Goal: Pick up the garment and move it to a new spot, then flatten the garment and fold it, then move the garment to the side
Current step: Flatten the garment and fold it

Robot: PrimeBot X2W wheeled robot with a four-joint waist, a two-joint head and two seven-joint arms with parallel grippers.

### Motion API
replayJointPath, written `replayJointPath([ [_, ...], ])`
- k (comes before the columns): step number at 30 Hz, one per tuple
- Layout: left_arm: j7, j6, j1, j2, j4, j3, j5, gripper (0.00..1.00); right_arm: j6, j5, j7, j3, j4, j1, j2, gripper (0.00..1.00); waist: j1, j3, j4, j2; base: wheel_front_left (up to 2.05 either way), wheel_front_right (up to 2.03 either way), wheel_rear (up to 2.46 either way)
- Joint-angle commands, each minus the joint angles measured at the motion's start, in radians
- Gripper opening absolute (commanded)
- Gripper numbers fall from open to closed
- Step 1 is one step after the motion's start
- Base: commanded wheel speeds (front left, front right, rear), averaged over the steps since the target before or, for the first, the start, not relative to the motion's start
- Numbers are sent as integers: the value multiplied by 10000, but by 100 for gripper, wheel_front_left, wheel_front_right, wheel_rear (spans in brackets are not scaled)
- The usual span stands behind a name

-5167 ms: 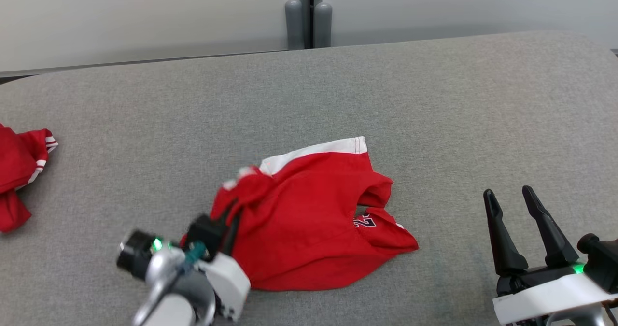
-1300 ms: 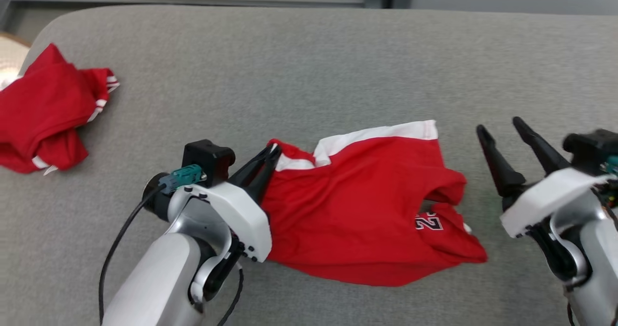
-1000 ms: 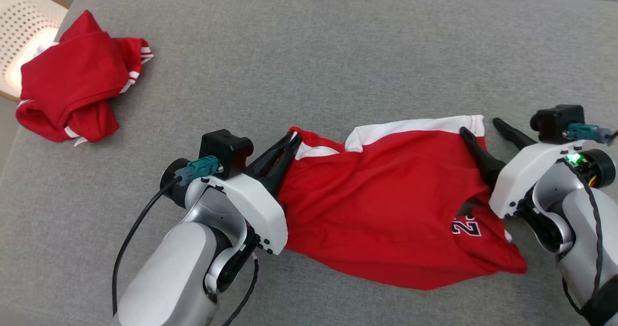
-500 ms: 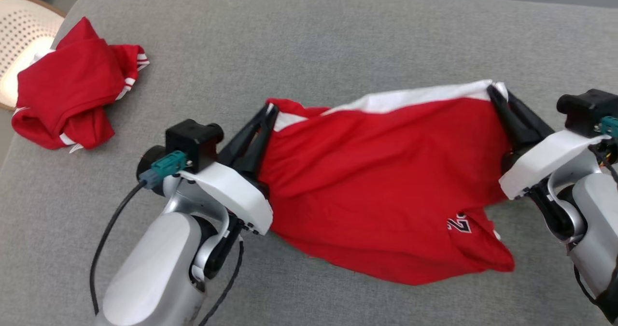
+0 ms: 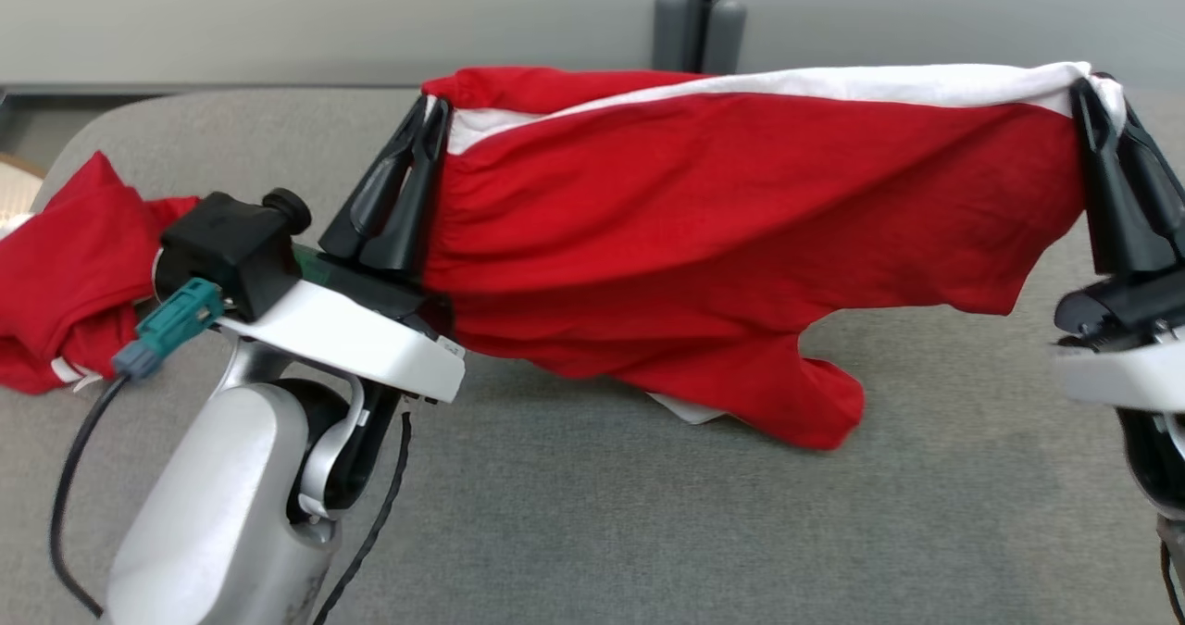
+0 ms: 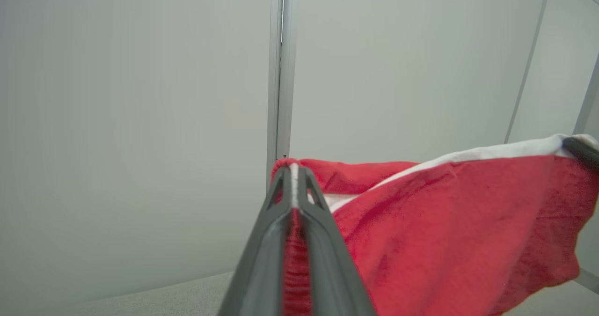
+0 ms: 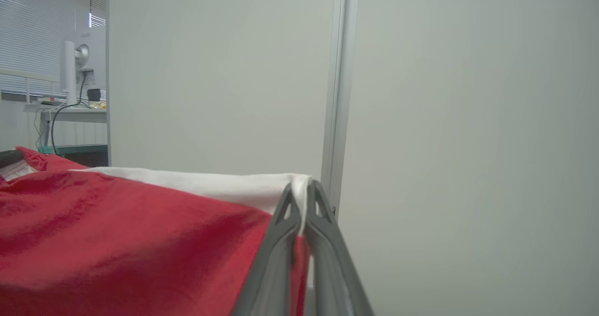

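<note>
Red shorts (image 5: 722, 199) have risen off the grey counter (image 5: 648, 514) and hang by the white waistband.
Left gripper (image 5: 428, 111) and right gripper (image 5: 1092, 88) each have jaws clamped on a waistband end. One leg trails low, so keep the tension even and lift clear.

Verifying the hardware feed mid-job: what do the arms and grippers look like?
The left gripper and right gripper each have two long, tapering black fingers on a white wrist shell. The left arm is silver-grey, carrying a black camera block, a teal connector and a black cable.
</note>
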Motion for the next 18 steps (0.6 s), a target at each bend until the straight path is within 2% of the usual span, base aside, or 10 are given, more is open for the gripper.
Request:
replayJointPath([
  [1, -20, 97, 52, 73, -302, 150, -89, 0, -3, -285, 279, -364, -688, 409, 146, 0, 0, -467, -385, 0, 0, 0, 0],
  [4, 85, 160, 124, 152, -748, 261, -187, 0, -3, -586, 886, -942, -1787, 926, 420, 0, 0, -658, -563, 0, 0, 0, 0],
  [8, 220, 260, 47, 210, -1136, 357, -239, 0, -5, -742, 1673, -1394, -2640, 1293, 838, 0, 0, -763, -769, 0, 0, 0, 0],
  [12, 168, 104, -532, 132, -978, 363, -339, 0, -3, -769, 2010, -1411, -2766, 829, 995, 0, 0, -508, -859, 0, 0, 0, 0],
  [18, -38, -279, -2011, -139, 29, 383, -452, 0, -3, -539, 2098, -1232, -2198, -562, 855, 0, 0, 112, -874, 0, 0, 0, 0],
])
